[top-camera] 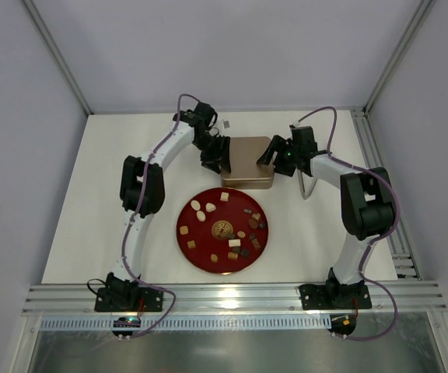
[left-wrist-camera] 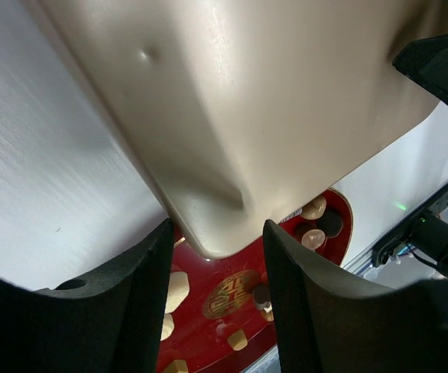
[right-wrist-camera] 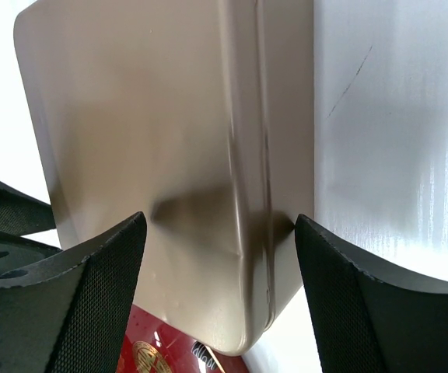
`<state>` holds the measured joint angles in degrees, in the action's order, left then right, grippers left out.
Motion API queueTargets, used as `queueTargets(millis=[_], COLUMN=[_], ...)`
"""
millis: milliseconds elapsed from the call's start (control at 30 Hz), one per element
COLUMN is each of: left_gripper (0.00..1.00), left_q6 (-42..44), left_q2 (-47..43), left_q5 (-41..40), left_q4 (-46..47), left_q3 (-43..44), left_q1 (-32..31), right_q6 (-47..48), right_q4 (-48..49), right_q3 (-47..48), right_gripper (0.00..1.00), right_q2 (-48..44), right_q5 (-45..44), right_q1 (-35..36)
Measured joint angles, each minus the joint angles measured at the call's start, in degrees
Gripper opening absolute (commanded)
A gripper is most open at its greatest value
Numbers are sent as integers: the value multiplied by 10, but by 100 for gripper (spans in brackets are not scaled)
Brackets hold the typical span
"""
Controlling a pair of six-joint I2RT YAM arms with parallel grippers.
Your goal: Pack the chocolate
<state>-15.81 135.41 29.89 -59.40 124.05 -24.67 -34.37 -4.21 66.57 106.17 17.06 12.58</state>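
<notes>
The chocolate (top-camera: 225, 231), several brown, tan and cream pieces, lies spread on a round red plate (top-camera: 187, 237). Some pieces show in the left wrist view (left-wrist-camera: 176, 286). Behind the plate sits a closed gold-brown tin (top-camera: 247, 161). My left gripper (top-camera: 215, 159) is open at the tin's left side, and its fingers (left-wrist-camera: 150, 287) flank a corner of the tin (left-wrist-camera: 247, 101). My right gripper (top-camera: 269, 155) is open at the tin's right side. Its jaws straddle the tin's edge (right-wrist-camera: 255, 194). Neither gripper holds anything.
The red plate (left-wrist-camera: 208, 268) has a gold emblem (top-camera: 222, 229) at its centre, and its rim shows in the right wrist view (right-wrist-camera: 142, 346). Metal rails (top-camera: 224, 299) run along the near edge and the right side. White walls enclose the table.
</notes>
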Motion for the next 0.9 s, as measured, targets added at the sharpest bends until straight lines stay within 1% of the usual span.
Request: queueTargets(millis=[233, 433, 667, 800, 900], left_gripper=[49, 50, 51, 52, 52], left_q6=[2, 2, 2, 2, 0], left_q2=[15, 15, 16, 16, 16], left_q5=[-5, -10, -14, -16, -19], left_q4=[-12, -17, -21, -21, -21], left_q3=[4, 7, 7, 7, 7], left_q1=[-2, -2, -2, -2, -2], right_q6=[0, -3, -22, -33, -35], right_q4=[-1, 4, 43, 70, 75], right_q3=[0, -5, -28, -44, -46], right_gripper=[73, 66, 60, 52, 51], right_q2=[0, 0, 0, -1, -1], right_q5=[0, -3, 13, 31, 37], right_q1=[0, 0, -10, -20, -25])
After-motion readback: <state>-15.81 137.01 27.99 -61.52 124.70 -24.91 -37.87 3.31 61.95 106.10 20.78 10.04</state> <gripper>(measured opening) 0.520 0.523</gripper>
